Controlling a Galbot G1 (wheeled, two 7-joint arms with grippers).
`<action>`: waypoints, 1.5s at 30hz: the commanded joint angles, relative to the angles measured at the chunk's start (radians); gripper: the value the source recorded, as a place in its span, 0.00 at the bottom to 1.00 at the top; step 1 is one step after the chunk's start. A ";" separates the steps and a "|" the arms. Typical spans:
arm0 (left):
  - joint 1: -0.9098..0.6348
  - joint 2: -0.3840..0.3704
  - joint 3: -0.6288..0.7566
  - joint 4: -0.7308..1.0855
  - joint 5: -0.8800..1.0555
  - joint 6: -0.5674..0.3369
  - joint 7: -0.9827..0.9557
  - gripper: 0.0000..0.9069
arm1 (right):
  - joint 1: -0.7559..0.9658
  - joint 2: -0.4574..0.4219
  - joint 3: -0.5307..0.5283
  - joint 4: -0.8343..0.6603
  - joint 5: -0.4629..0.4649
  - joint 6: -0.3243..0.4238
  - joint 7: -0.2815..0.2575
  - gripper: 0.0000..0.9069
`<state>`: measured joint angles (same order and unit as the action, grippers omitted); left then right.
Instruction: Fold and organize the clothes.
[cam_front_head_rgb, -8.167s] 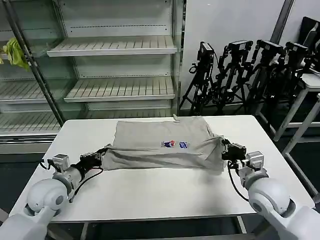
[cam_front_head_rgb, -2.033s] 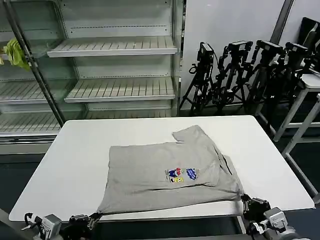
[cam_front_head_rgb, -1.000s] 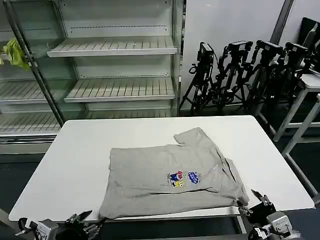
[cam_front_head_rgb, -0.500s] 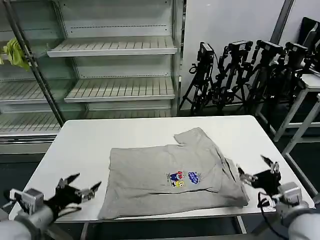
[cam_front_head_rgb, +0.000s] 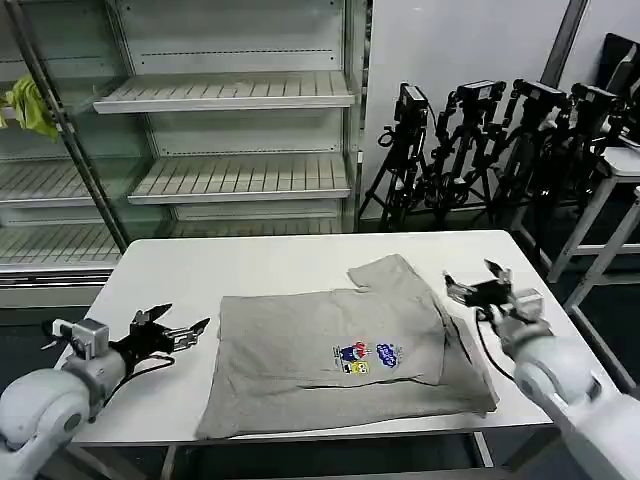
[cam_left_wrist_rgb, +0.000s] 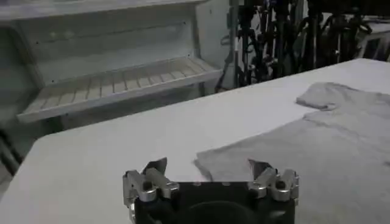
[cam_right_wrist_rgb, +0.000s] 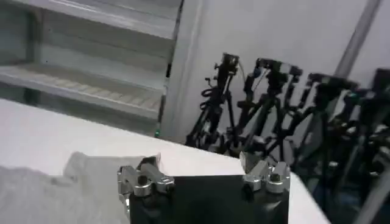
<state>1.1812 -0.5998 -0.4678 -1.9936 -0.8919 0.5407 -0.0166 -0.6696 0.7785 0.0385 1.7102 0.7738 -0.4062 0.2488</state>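
One shirt (cam_front_head_rgb: 340, 355) lies print-up on the table (cam_front_head_rgb: 290, 265), spread mostly flat, its near hem close to the table's front edge and one sleeve (cam_front_head_rgb: 385, 272) sticking out toward the far side. Wrinkles run down its right side, where the cloth looks doubled over.

My worry is the next grab. If I pinch only the top layer at that rumpled right edge, the fold will come out crooked, and a careless drag toward me could pull the hem off the front edge. The left corner lies thin against the table, so a shallow approach might just push it into a bunch instead of getting under it.

My left gripper (cam_front_head_rgb: 172, 330) hovers just beside the shirt's left edge, well above the table, jaws spread wide and holding nothing; from its wrist I see the shirt's corner (cam_left_wrist_rgb: 210, 163) just ahead between the fingertips. My right gripper (cam_front_head_rgb: 478, 288) is raised beside the shirt's right side, near the sleeve, likewise wide open and empty, touching nothing.
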 joint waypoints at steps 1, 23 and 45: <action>-0.339 -0.049 0.284 0.161 -0.016 0.012 0.015 0.99 | 0.375 0.214 -0.256 -0.404 0.069 -0.019 -0.100 1.00; -0.426 -0.124 0.401 0.257 0.006 0.036 0.005 0.80 | 0.341 0.288 -0.235 -0.510 0.020 -0.035 -0.083 1.00; -0.496 -0.169 0.441 0.415 0.069 0.024 0.032 0.80 | 0.282 0.322 -0.187 -0.549 -0.048 0.008 -0.097 1.00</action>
<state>0.7156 -0.7599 -0.0383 -1.6560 -0.8484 0.5699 0.0100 -0.3848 1.0845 -0.1510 1.1809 0.7403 -0.4056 0.1530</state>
